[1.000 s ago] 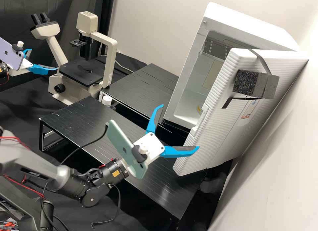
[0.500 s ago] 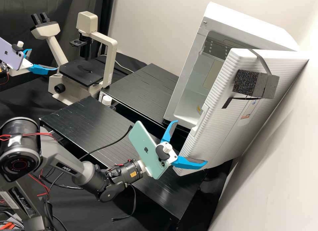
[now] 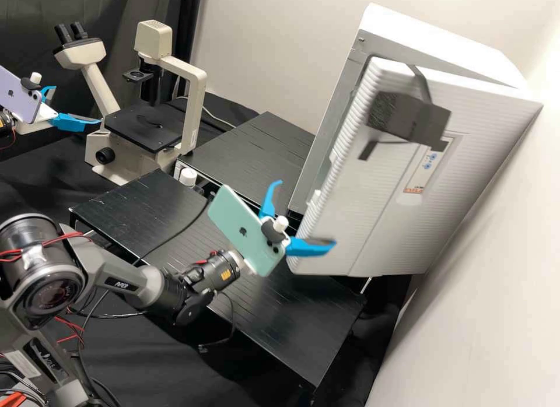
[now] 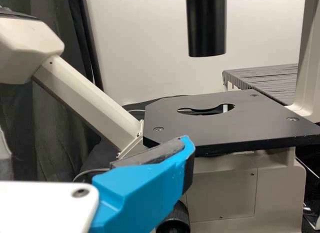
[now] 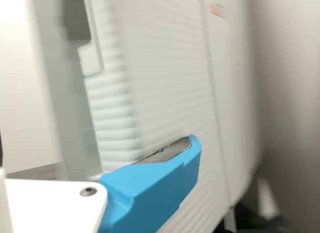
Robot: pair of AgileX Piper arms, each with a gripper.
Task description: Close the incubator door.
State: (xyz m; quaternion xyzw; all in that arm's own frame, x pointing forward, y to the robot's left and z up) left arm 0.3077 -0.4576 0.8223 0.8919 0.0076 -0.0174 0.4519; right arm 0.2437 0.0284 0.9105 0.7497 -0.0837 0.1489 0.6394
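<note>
Right end effector point(image 3: 307, 212) hung wide open, empty, near the black stand's point(image 3: 291, 313) edge, probably to shove the door point(image 3: 350, 220). Left end effector point(image 3: 77, 105) gaped empty too.

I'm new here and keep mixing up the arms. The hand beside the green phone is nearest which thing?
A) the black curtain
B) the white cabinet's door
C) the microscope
B: the right hand is open, one of its blue fingers in front of the white door.

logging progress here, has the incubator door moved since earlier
Yes, the incubator door has swung toward the fixed incubator cabinet, covering more of its opening.
</note>
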